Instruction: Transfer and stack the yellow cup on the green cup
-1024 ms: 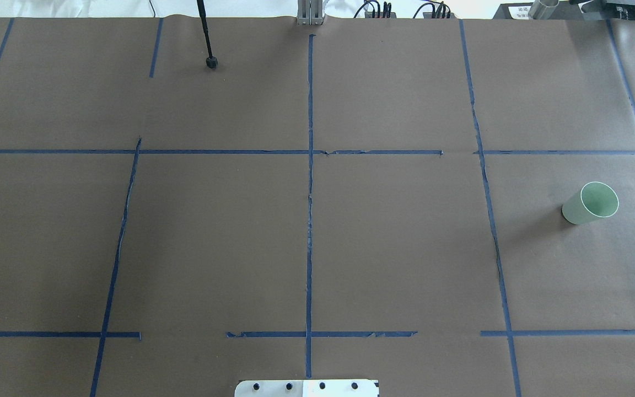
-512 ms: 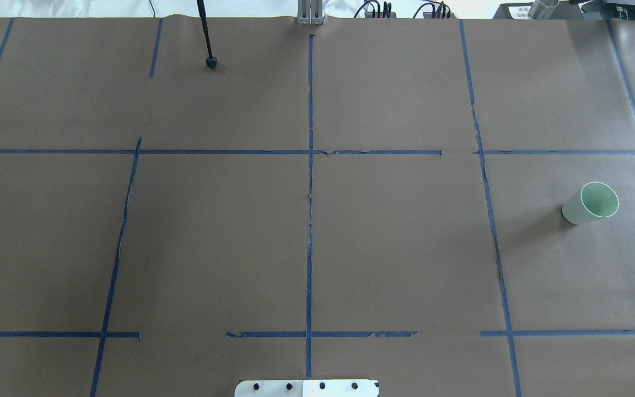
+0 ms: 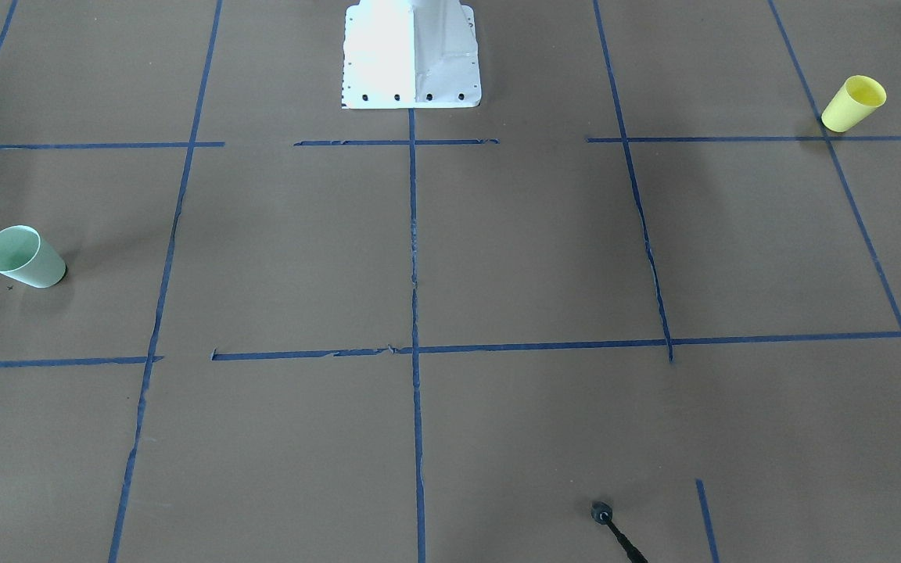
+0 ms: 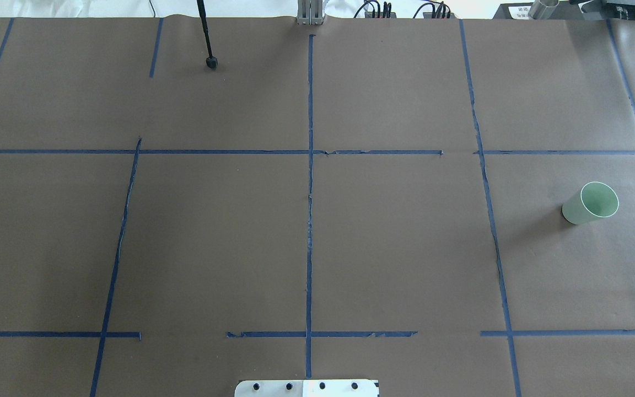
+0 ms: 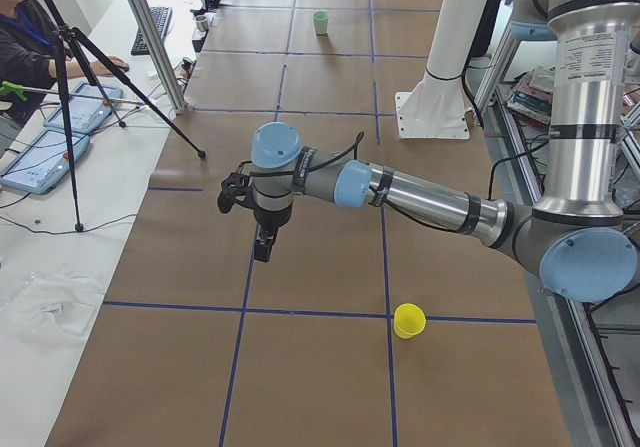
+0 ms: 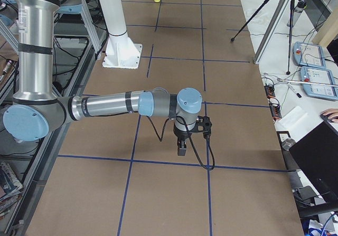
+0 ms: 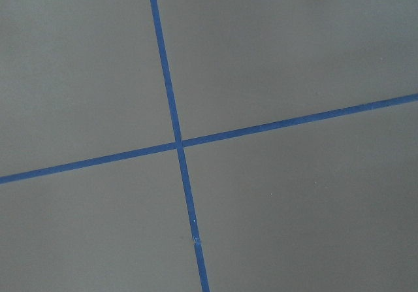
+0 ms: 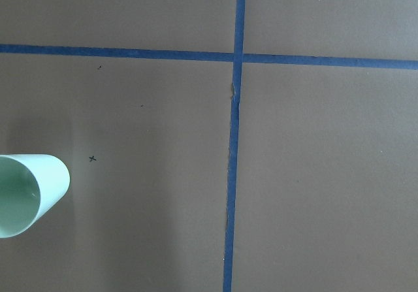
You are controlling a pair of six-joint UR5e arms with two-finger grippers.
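The yellow cup [image 3: 853,103] stands upright on the brown table near the robot's left end, also seen in the exterior left view [image 5: 408,320]. The green cup [image 4: 590,203] stands upright at the far right end, and its rim shows at the left edge of the right wrist view [image 8: 26,197]. My left gripper [image 5: 262,245] hangs above a tape line, away from the yellow cup. My right gripper [image 6: 181,147] points down over the table. Both show only in the side views, so I cannot tell whether either is open or shut.
Blue tape lines [image 4: 310,182] divide the table into squares. A black tripod foot [image 4: 211,62] rests near the far edge. The white robot base plate [image 3: 411,55] sits at the robot's side. A person [image 5: 20,27] sits beyond the far edge.
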